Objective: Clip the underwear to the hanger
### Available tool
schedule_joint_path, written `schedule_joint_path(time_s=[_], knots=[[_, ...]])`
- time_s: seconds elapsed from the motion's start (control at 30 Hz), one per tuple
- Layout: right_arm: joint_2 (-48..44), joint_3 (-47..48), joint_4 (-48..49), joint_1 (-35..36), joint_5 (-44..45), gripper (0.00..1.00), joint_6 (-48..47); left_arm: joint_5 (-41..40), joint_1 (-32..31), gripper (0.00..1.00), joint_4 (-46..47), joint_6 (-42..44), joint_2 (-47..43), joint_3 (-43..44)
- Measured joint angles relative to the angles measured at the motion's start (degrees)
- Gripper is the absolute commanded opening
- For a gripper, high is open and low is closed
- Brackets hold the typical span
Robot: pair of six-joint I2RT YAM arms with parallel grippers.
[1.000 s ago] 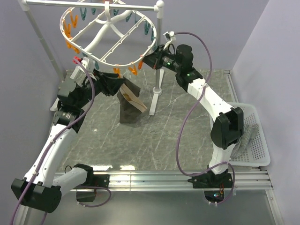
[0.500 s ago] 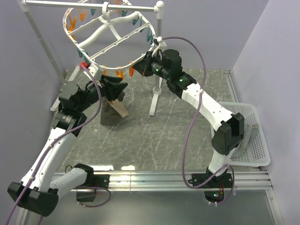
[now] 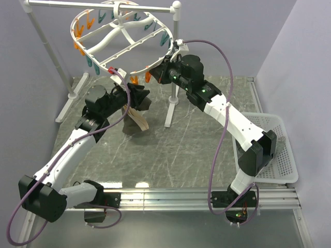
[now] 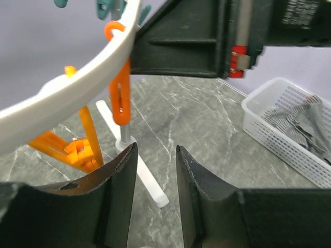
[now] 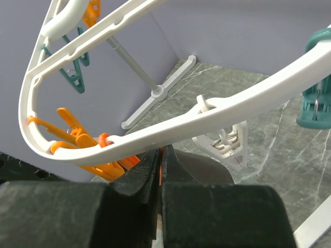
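Right gripper [image 5: 161,170] sat pinched on an orange clothespin [image 3: 148,77] at the hanger [image 5: 207,121] near rim, likely to spread it. The underwear [image 3: 133,125] hung from left gripper [image 4: 155,155] just below; we couldn't confirm its grip.

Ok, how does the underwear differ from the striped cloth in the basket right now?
The underwear is dark olive-brown with a tan waistband; the striped cloth is grey with fine stripes. The underwear hangs from the left gripper near the hanger, while the striped cloth lies crumpled in the white basket at the table's right edge. Both are soft fabric.
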Motion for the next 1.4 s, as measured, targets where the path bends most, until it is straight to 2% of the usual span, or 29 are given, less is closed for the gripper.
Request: schedule_joint_path(time_s=[0.5, 0.83, 1.13, 1.4], knots=[[-0.09, -1.18, -0.04, 0.09, 0.13, 0.00, 1.14, -4.46, -0.85, 0.46, 7.61, -1.55, 5.09, 0.00], [-0.09, -1.84, 0.35, -0.17, 0.48, 0.00, 1.99, -7.67, -1.22, 0.46, 8.31, -1.81, 6.45, 0.02], [-0.11, -2.14, 1.03, -0.17, -0.57, 0.00, 2.75, -11.06, -1.81, 0.53, 8.44, -1.70, 6.51, 0.02], [-0.11, -2.16, 1.70, -0.17, -0.57, 0.00, 2.82, -13.57, -1.92, 0.54, 8.11, -1.70, 7.48, 0.09]])
